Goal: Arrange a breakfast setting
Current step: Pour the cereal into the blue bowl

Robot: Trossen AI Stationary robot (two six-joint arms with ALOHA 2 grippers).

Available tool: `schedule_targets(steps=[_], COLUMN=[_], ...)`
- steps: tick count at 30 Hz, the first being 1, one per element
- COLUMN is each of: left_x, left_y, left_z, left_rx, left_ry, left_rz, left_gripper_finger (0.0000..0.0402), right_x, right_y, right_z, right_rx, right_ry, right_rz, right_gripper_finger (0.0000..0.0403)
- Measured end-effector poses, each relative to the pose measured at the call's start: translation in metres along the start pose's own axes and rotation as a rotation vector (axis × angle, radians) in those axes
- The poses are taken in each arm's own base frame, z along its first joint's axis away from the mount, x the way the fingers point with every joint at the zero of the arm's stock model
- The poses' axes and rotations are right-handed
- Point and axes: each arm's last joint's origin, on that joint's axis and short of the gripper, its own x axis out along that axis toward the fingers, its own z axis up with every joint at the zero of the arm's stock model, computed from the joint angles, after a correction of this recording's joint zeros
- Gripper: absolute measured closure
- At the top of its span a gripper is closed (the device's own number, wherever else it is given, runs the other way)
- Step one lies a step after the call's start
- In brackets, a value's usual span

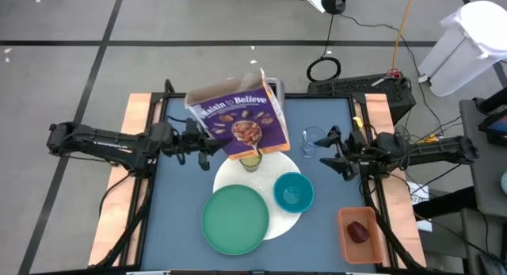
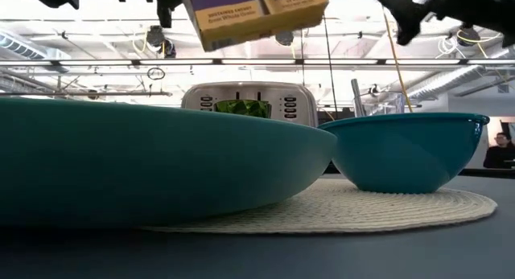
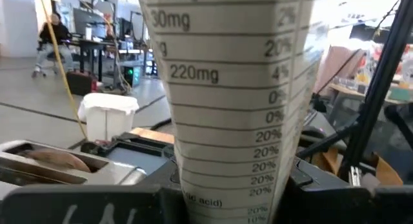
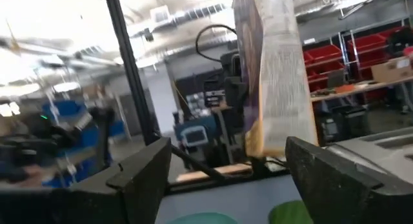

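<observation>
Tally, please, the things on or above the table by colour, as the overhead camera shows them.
Green or teal: 3 – green plate, teal bowl, yellow-green cup
White: 1 – round placemat
Purple: 1 – cereal box, held up by the left tool
Clear: 1 – glass
Orange: 1 – tray
Dark red: 1 – fruit
Silver: 1 – toaster
Total: 9

The purple cereal box (image 1: 242,123), at upper centre of the high view, is glossy printed cardboard. In the low view the large white round disc (image 2: 378,207) at lower right shows a rough woven, corded texture, matt. The green plate (image 2: 137,162) at left and the teal bowl (image 2: 402,150) at right look like smooth plastic with a soft sheen. The toaster (image 2: 249,102) at centre is brushed silver metal. The table (image 1: 186,188) surface is matt blue-grey, edged with pale wood.
</observation>
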Motion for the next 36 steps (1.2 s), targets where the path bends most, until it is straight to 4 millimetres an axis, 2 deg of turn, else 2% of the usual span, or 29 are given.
schedule_targets(steps=[6, 12, 17, 22, 36], left_x=[0.011, 0.017, 0.018, 0.018, 0.018], left_y=[-0.004, -0.005, -0.006, -0.006, -0.006], left_z=[-0.016, -0.024, -0.026, -0.026, -0.026], left_rx=[-0.025, -0.023, -0.023, -0.023, 0.008], left_ry=[0.059, 0.077, 0.085, 0.085, 0.081], left_rz=[-0.036, -0.04, -0.05, -0.064, -0.076], left_gripper_finger=[0.0291, 0.0291, 0.0291, 0.0291, 0.0291], right_x=[0.025, 0.043, 0.053, 0.059, 0.08], right_y=[0.001, -0.001, -0.005, -0.006, -0.015], right_z=[0.012, 0.012, 0.008, 0.004, -0.023], right_rx=[-0.077, -0.086, -0.144, -0.179, -0.101], right_ry=[0.027, 0.07, 0.097, 0.09, 0.113], right_rz=[-0.037, -0.071, -0.155, -0.149, -0.155], right_gripper_finger=[0.0104, 0.0105, 0.0105, 0.0105, 0.0106])
